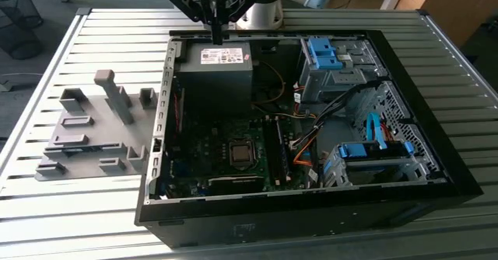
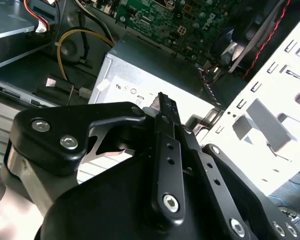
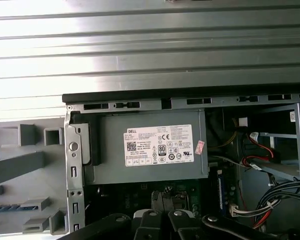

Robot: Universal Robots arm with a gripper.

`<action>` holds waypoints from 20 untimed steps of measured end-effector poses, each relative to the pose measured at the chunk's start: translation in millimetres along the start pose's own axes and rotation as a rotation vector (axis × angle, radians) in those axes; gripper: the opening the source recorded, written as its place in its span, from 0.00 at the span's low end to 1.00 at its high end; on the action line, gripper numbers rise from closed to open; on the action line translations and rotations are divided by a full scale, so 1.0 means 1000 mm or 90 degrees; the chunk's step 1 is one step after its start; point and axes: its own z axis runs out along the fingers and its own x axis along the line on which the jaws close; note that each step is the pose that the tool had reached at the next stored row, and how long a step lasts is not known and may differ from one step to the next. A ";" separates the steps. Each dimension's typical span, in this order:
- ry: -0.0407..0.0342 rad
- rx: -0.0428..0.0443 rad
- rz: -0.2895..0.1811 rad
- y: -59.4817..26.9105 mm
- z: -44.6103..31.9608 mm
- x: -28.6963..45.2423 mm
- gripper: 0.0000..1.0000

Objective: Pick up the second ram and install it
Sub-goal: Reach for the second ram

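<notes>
Claw point(image 1: 217, 38), pinched narrow and empty, hangs over the power supply point(image 1: 214, 76); the ram point(image 3: 7, 207) lies in the fixture point(image 1: 93, 114), well apart toward the exterior view's left.

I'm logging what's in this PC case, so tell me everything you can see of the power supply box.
The power supply is a matt grey sheet-metal box with a white printed label and a small pink sticker on its upward face. It lies flat in a corner of the open black case, against the case's metal wall, next to the green motherboard. A yellow wire loops beside it. The gripper hangs over its label end, jaws together; whether it touches cannot be told.
</notes>
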 end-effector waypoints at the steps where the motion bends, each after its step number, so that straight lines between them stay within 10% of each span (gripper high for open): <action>1: 0.0000 0.0000 0.000 -0.0001 0.0000 0.0010 0.11; 20: 0.0000 0.0000 0.000 -0.0014 0.0003 0.0191 0.11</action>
